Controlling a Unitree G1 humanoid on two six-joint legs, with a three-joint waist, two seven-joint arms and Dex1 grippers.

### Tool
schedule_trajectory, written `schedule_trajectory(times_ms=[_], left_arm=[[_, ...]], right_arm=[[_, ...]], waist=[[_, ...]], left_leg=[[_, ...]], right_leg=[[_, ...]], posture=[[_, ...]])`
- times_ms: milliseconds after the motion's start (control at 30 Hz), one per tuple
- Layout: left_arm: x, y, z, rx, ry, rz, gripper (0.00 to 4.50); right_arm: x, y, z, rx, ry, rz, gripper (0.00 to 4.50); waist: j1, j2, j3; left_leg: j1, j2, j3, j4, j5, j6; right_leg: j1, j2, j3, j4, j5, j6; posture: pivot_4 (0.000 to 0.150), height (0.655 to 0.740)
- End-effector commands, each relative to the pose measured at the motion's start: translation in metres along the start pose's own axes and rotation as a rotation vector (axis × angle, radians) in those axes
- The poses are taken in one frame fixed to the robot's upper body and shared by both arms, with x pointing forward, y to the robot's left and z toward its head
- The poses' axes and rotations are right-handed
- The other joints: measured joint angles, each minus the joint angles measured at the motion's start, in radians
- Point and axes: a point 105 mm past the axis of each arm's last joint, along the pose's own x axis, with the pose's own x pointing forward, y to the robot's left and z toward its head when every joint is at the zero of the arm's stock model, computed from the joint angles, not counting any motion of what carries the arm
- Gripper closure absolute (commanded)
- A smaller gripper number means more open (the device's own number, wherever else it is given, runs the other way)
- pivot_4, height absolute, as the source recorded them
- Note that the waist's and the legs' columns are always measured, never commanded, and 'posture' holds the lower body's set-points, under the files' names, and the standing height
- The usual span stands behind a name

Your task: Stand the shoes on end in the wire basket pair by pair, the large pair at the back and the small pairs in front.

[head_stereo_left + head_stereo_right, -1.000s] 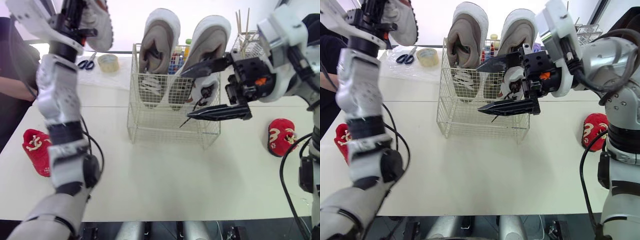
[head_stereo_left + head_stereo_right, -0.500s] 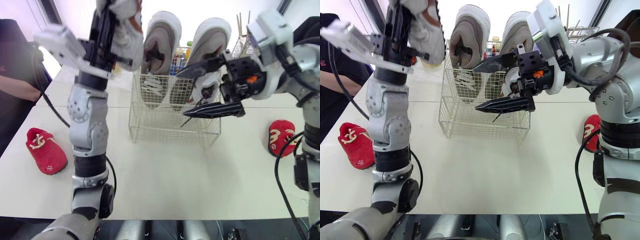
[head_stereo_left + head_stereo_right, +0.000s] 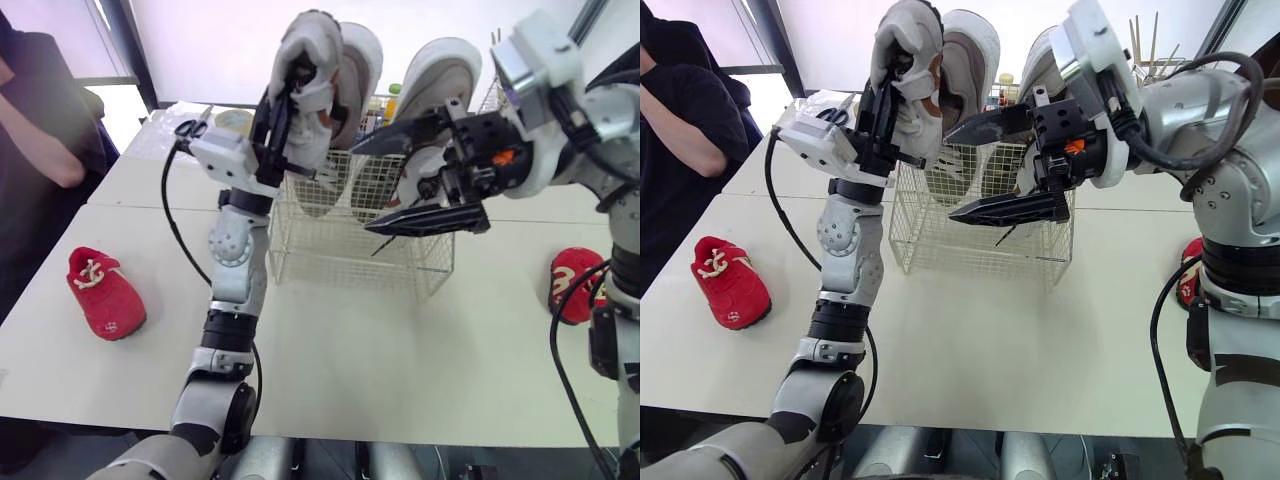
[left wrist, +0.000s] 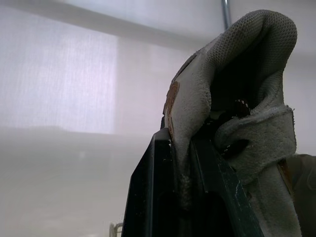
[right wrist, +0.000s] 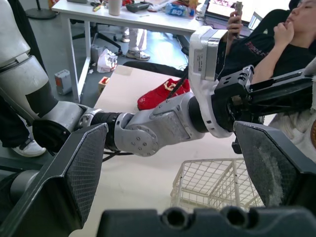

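Observation:
My left gripper (image 3: pixel 283 105) is shut on a small grey-white shoe (image 3: pixel 305 65), held upright in the air at the left rim of the wire basket (image 3: pixel 350 250). In the left wrist view its fingers (image 4: pixel 158 197) pinch the shoe's (image 4: pixel 237 98) collar. Two large grey shoes (image 3: pixel 355 60) (image 3: pixel 445 75) stand on end at the basket's back. My right gripper (image 3: pixel 385 180) hangs open, with nothing in it, before the basket's right half, partly hiding a small white shoe (image 3: pixel 428 185) that is inside. One red shoe (image 3: pixel 105 295) lies far left on the table, another (image 3: pixel 575 285) far right.
A person (image 3: pixel 40 110) sits at the table's left edge. Scissors (image 3: pixel 190 128) and a tape roll (image 3: pixel 235 120) lie behind the basket on the left. A wire rack with sticks (image 3: pixel 1145 50) stands at the back right. The right wrist view shows the basket's corner (image 5: pixel 217 187).
My left arm has swung right and inward, carrying the small grey shoe from the far left to the basket's left rim. The right gripper has stayed open in place. The camera has shifted.

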Motion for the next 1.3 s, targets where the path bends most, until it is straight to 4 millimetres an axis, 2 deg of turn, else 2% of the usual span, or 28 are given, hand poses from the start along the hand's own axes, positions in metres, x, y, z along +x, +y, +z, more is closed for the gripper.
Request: schedule_trajectory(times_ms=[33, 167, 300, 700, 800, 1000, 1033, 1300], left_arm=[[0.000, -0.015, -0.002, 0.019, -0.041, -0.014, 4.40], [-0.007, -0.018, -0.011, 0.025, -0.026, 0.000, 4.40], [-0.023, -0.026, -0.023, 0.032, 0.009, 0.013, 4.40], [-0.058, -0.019, -0.045, 0.091, 0.109, 0.059, 4.40], [-0.067, -0.018, -0.054, 0.078, 0.155, 0.073, 3.33], [-0.078, -0.011, -0.056, 0.070, 0.186, 0.083, 0.30], [-0.080, -0.008, -0.054, 0.067, 0.193, 0.088, 0.07], [-0.087, 0.023, -0.021, 0.066, 0.231, 0.075, 0.07]], right_arm=[[-0.008, 0.004, 0.014, -0.060, -0.012, -0.034, 0.00], [-0.009, 0.005, 0.014, -0.057, -0.011, -0.042, 0.00], [-0.011, 0.005, 0.014, -0.052, -0.009, -0.047, 0.00], [-0.010, 0.005, 0.014, -0.049, -0.008, -0.033, 0.00], [-0.009, 0.004, 0.014, -0.050, -0.008, -0.031, 0.00], [-0.008, 0.003, 0.014, -0.053, -0.008, -0.028, 0.00], [-0.007, 0.003, 0.014, -0.054, -0.009, -0.027, 0.00], [-0.006, 0.002, 0.012, -0.057, -0.018, -0.018, 0.00]], waist=[[0.000, 0.000, 0.000], [0.000, 0.000, 0.000], [0.000, 0.000, 0.000], [0.001, 0.001, -0.001], [0.002, 0.002, -0.001], [0.000, 0.003, -0.003], [0.000, 0.004, -0.003], [-0.026, 0.007, -0.004]], left_leg=[[0.000, 0.000, 0.000, 0.000, 0.000, 0.000], [0.000, 0.000, 0.000, 0.000, 0.000, 0.000], [0.000, 0.000, 0.000, 0.000, 0.000, 0.000], [0.000, 0.000, 0.000, 0.000, 0.000, 0.000], [0.003, 0.000, 0.000, 0.000, -0.001, -0.002], [0.006, 0.000, 0.000, 0.000, -0.002, -0.002], [0.006, 0.000, 0.000, 0.000, -0.002, -0.002], [0.005, 0.002, 0.000, -0.004, -0.001, -0.001]], right_leg=[[0.000, 0.000, 0.000, 0.000, 0.000, 0.000], [0.000, 0.000, 0.000, 0.000, 0.000, 0.000], [0.000, 0.000, 0.000, 0.000, 0.000, 0.000], [0.000, 0.000, 0.000, 0.000, 0.000, 0.000], [0.002, 0.000, 0.000, -0.001, 0.000, 0.000], [0.004, 0.000, 0.000, -0.001, 0.000, 0.000], [0.004, 0.000, 0.000, -0.001, 0.000, 0.000], [0.001, 0.001, 0.000, 0.000, 0.000, -0.001]], posture=[[0.150, 0.7400], [0.150, 0.7400], [0.150, 0.7400], [0.150, 0.7400], [0.150, 0.7400], [0.150, 0.7400], [0.150, 0.7400], [0.150, 0.7400]])
